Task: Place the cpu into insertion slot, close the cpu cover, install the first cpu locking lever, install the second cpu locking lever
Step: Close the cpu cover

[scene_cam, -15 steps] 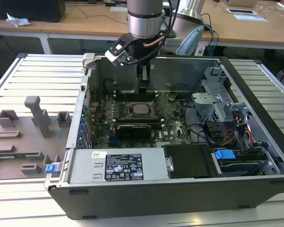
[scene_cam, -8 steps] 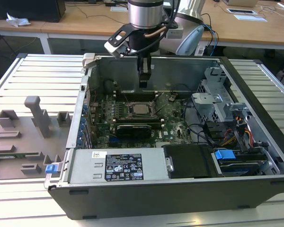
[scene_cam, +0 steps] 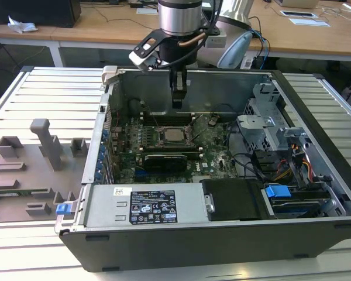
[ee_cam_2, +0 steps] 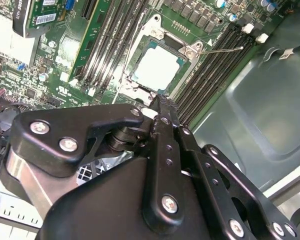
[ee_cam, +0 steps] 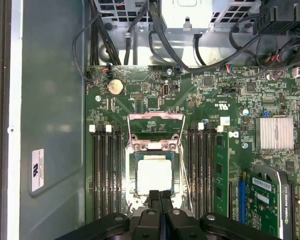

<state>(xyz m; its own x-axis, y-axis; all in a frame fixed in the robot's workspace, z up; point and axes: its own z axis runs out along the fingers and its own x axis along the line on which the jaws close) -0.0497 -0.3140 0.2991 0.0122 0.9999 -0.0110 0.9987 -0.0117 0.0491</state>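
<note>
Hovering over a seated cpu with an empty, pinched claw.

In the exterior view: hanging the claw (scene_cam: 176, 103) down into an open computer case (scene_cam: 222, 243) on the slatted worktop (scene_cam: 47, 88), above the green motherboard (scene_cam: 212, 141), near the cpu (scene_cam: 174, 136) but clear of it. In the first wrist view: pressing the claw's fingers (ee_cam: 154, 201) flat against each other with nothing between them, just at the edge of the insertion slot (ee_cam: 130, 180); finding the cpu (ee_cam: 154, 175) lying flat inside that slot, and the cpu cover (ee_cam: 156, 116) swung back off the socket, with green board showing through its window. In the second wrist view: looking past the claw (ee_cam_2: 161, 101) at the pale cpu (ee_cam_2: 157, 67) in its slot, with a thin wire lever (ee_cam_2: 222, 49) sticking out over the memory slots (ee_cam_2: 210, 75).
</note>
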